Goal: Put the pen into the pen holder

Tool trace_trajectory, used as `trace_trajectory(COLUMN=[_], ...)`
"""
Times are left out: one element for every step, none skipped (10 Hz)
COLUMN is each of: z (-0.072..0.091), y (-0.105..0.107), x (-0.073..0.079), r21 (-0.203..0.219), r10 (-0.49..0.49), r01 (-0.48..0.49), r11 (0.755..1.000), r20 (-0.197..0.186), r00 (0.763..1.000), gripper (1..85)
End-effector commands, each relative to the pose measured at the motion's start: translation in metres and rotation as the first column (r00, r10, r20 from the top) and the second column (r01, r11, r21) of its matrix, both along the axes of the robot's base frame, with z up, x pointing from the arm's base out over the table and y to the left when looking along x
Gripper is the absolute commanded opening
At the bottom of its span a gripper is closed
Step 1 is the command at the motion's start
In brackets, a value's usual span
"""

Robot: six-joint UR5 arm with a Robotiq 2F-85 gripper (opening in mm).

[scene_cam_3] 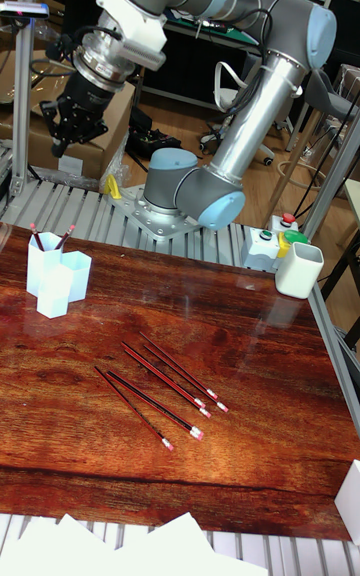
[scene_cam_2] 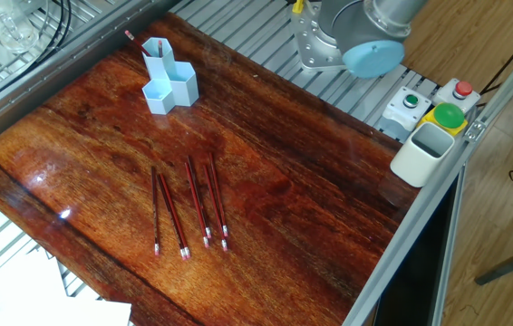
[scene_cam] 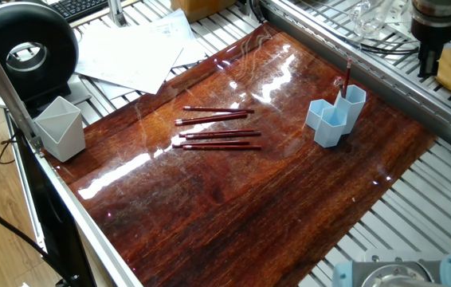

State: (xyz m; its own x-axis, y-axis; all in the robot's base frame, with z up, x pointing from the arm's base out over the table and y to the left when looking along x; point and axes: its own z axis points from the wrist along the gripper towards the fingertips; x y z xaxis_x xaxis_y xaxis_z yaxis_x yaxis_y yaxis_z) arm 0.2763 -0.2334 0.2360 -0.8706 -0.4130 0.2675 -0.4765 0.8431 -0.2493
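two pens [scene_cam_3: 64,237] stand nearly upright in the pen holder [scene_cam_3: 57,281], tips down, at the desk's [scene_cam_3: 250,356] ten o'clock; the fingers [scene_cam_3: 66,128] above hang nearly closed, empty.

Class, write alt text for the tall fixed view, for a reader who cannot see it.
A robot arm holds its gripper high above a light blue pen holder with two pens in it. Seven more pens lie on the wooden table, and a white cup stands at the right edge.
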Motion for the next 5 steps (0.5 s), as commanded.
trace_trajectory(z=[0.008,0.006,-0.001,-0.01,-0.021], y=[0.022,0.032,0.045,0.061,0.077], x=[-0.027,-0.015,-0.002,0.015,0.031], r21=[0.043,0.042,0.047,0.038,0.029], r10=[-0.014,0.014,0.02,0.019,0.005], r01=[0.021,-0.007,-0.012,-0.013,0.0], r11=[0.999,0.999,0.999,0.999,1.0], r20=[-0.15,-0.17,-0.174,-0.176,-0.165], r00=[0.989,0.985,0.985,0.984,0.986], gripper=[28.7,36.0,36.0,36.0,34.7])
